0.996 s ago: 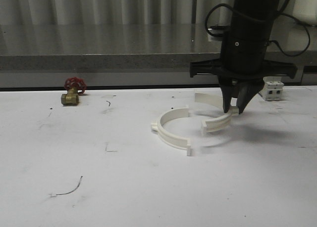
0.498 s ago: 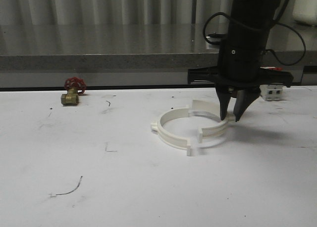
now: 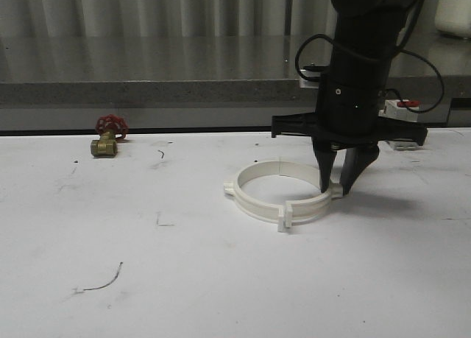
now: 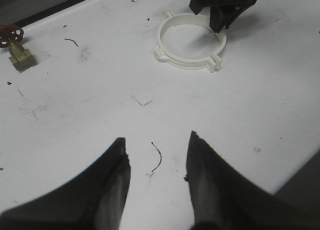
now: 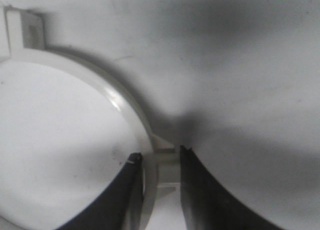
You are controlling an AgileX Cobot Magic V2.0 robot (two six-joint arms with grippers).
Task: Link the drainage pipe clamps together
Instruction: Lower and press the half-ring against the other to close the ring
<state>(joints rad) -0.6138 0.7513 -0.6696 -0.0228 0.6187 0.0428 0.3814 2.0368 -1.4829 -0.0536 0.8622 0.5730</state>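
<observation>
White plastic drainage pipe clamps (image 3: pixel 283 193), two half-rings, are lying right of centre in the front view and are now forming one closed ring on the table (image 3: pixel 184 279); a second ago the right-hand half was sitting askew and apart from the left one, so the ends have come together. One right gripper (image 3: pixel 337 183) is reaching down from the upper right, its two dark fingers (image 3: pixel 324 172) standing narrowly apart astride the ring's right-hand wall at an outer lug. One brass valve with a red handwheel (image 3: pixel 107 135) is resting at the left middle, and one white boxy red-topped breaker (image 3: pixel 401 117) is showing partly behind the arm at the right. No legible writing is appearing anywhere.

Left wrist view: the left gripper (image 4: pixel 156 157) is hanging over bare table at the lower centre, jaws partly open and holding nothing. The ring is lying at the upper right, the valve at the upper left edge.

Right wrist view: the two fingertips (image 5: pixel 135 162) at the lower centre are pinching the clamp wall and its lug, one inside the ring and one outside. One end-tab joint (image 5: pixel 25 32) is showing at the upper left.
</observation>
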